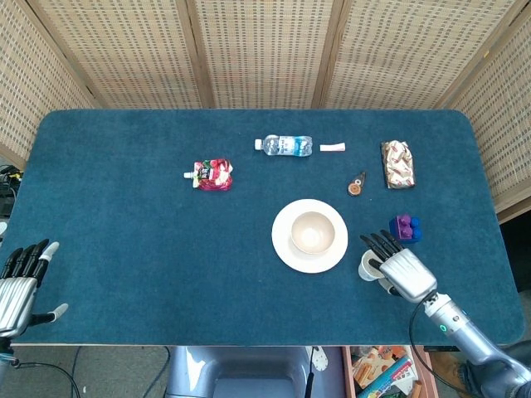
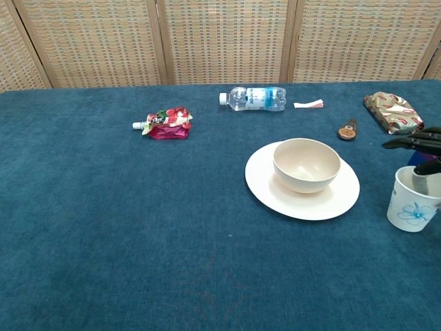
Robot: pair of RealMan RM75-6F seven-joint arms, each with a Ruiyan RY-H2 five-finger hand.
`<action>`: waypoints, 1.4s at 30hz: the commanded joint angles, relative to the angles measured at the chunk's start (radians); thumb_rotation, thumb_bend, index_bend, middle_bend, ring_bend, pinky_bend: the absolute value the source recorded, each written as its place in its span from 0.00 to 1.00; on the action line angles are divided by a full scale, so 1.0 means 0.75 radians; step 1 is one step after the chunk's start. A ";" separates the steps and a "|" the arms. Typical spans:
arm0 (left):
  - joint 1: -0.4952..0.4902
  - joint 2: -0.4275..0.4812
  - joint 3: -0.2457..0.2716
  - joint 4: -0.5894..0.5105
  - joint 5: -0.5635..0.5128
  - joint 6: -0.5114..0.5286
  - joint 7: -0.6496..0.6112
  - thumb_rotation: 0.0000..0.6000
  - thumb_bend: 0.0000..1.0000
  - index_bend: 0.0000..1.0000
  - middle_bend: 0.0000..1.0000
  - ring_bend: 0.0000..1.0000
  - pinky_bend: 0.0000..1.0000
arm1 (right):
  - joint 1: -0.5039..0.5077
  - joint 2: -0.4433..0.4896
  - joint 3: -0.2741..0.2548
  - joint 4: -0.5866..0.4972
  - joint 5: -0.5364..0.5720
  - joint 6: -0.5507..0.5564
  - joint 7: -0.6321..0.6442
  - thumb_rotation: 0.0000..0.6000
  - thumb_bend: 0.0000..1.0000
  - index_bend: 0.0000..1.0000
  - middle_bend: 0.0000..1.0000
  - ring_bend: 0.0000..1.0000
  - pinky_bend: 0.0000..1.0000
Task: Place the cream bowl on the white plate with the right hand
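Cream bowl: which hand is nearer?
Right. The right hand is just off the white plate holding the cream bowl; the left hand hovers over the table's near left edge.

No legible text anywhere. Water bottle (image 2: 254, 98) label too small to read; red pouch (image 2: 166, 123) print blurred; paper cup (image 2: 411, 201) carries only a blue flower motif, no lettering.

Water bottle (image 1: 284, 145) lying flat, red pouch (image 1: 213, 175), white tube (image 1: 333, 148), patterned packet (image 1: 398, 163), purple blocks (image 1: 406, 228), paper cup (image 2: 412, 199), blue table (image 1: 124, 232).
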 commanded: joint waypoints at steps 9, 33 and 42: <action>0.001 0.005 0.001 0.001 0.003 0.002 -0.013 1.00 0.00 0.00 0.00 0.00 0.00 | 0.009 0.001 0.029 -0.045 -0.019 0.048 0.020 1.00 0.49 0.64 0.00 0.00 0.00; -0.009 0.015 -0.008 0.002 -0.018 -0.016 -0.033 1.00 0.00 0.00 0.00 0.00 0.00 | 0.245 0.039 0.326 -0.513 0.333 -0.254 -0.221 1.00 0.50 0.64 0.00 0.00 0.00; -0.015 0.024 -0.011 0.001 -0.030 -0.031 -0.049 1.00 0.00 0.00 0.00 0.00 0.00 | 0.272 -0.110 0.337 -0.400 0.406 -0.282 -0.403 1.00 0.50 0.64 0.00 0.00 0.00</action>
